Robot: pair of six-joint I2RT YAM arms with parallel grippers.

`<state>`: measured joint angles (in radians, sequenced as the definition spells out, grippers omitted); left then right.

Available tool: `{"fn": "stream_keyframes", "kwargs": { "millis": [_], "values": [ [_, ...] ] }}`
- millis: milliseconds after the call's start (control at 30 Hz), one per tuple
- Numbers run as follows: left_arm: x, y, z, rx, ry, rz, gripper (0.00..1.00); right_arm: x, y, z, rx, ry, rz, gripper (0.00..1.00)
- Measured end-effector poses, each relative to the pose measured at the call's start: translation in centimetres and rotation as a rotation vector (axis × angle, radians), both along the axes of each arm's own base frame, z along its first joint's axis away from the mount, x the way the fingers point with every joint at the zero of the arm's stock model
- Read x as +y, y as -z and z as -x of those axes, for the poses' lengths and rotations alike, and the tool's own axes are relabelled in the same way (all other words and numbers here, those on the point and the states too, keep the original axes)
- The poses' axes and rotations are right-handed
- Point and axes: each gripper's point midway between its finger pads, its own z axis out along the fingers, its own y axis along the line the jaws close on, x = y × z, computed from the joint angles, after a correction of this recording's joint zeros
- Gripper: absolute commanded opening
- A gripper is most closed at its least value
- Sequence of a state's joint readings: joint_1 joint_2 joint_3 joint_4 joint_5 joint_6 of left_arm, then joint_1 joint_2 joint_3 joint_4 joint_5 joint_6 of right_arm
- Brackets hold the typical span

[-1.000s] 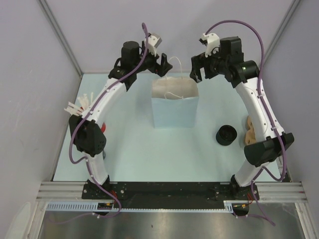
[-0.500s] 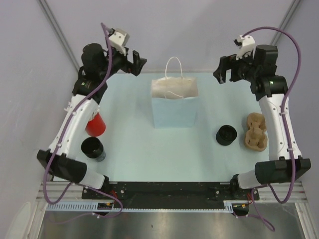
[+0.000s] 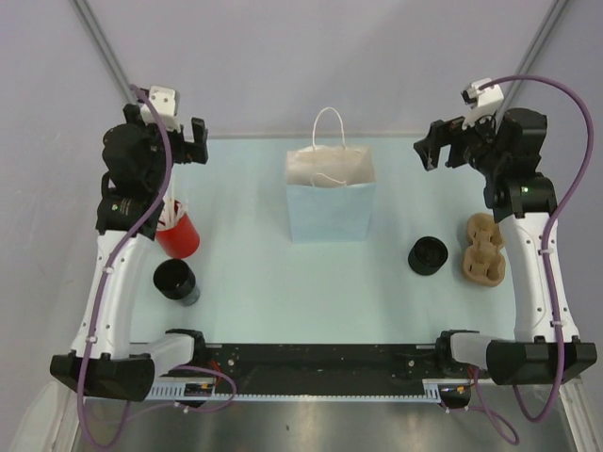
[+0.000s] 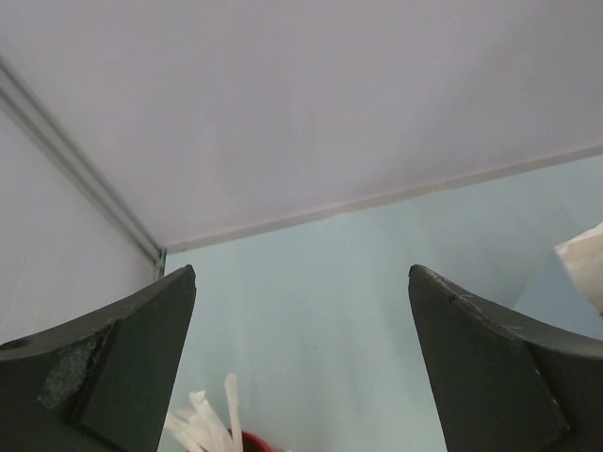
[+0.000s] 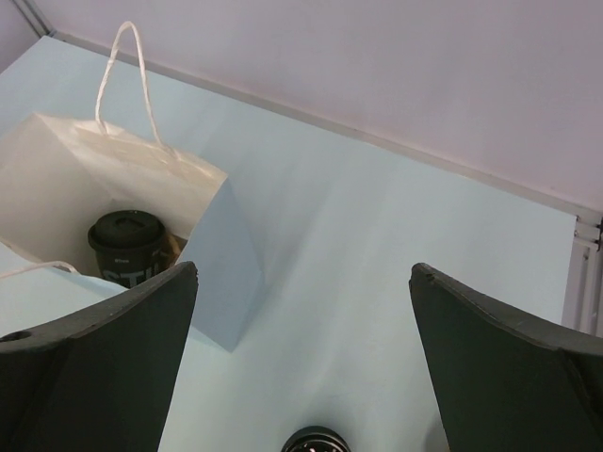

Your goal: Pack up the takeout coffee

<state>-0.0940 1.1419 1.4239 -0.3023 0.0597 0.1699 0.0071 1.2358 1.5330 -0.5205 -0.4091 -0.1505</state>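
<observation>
A pale-blue paper bag [image 3: 330, 200] stands open at the middle back of the table. In the right wrist view a black lidded coffee cup [image 5: 126, 241] sits upright inside the bag [image 5: 212, 254]. A second black cup [image 3: 428, 254] stands on the table to the bag's right, and its lid shows at the bottom edge of the right wrist view [image 5: 316, 441]. A third black cup [image 3: 175, 280] stands at the left. My left gripper [image 3: 187, 141] is open and empty, raised at the back left [image 4: 301, 273]. My right gripper [image 3: 433, 151] is open and empty, raised at the back right [image 5: 301, 268].
A red cup [image 3: 179, 235] of white straws [image 4: 203, 424] stands under my left arm. A brown pulp cup carrier [image 3: 483, 249] lies at the right, beside the second black cup. Walls close the back and both sides.
Both grippers have pulled away from the bag's mouth, outward to the back corners. The left arm's swing uncovered the red cup and the left black cup.
</observation>
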Motion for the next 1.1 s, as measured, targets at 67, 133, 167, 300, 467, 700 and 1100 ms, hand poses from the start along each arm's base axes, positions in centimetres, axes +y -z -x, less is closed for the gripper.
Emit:
{"fn": "stream_keyframes", "kwargs": {
  "millis": [67,133,167,300,467,700,1100],
  "values": [
    [0.9,1.4,-0.1,0.03,-0.031,-0.003,0.99,0.0,0.3,0.1,0.002,-0.001,0.004,1.0],
    [1.6,3.0,-0.2,0.066,-0.056,-0.006,0.99,0.0,0.8,0.2,0.01,-0.001,0.008,1.0],
    [2.0,3.7,-0.1,0.083,-0.062,-0.007,0.99,0.0,1.1,0.2,0.014,-0.002,0.008,1.0],
    [3.1,4.8,0.5,0.118,-0.064,-0.01,0.99,0.1,2.1,0.2,0.033,-0.011,0.006,1.0],
    [3.7,4.3,1.2,0.104,-0.033,-0.031,0.99,0.4,3.1,0.3,0.054,-0.027,0.005,1.0],
    [3.1,6.7,-0.1,0.156,0.019,-0.064,0.99,0.7,3.9,0.3,0.065,-0.042,0.019,1.0],
    [4.8,14.4,-3.1,0.386,-0.021,-0.117,1.0,1.7,4.5,0.4,0.07,-0.071,0.029,1.0]
  ]
}}
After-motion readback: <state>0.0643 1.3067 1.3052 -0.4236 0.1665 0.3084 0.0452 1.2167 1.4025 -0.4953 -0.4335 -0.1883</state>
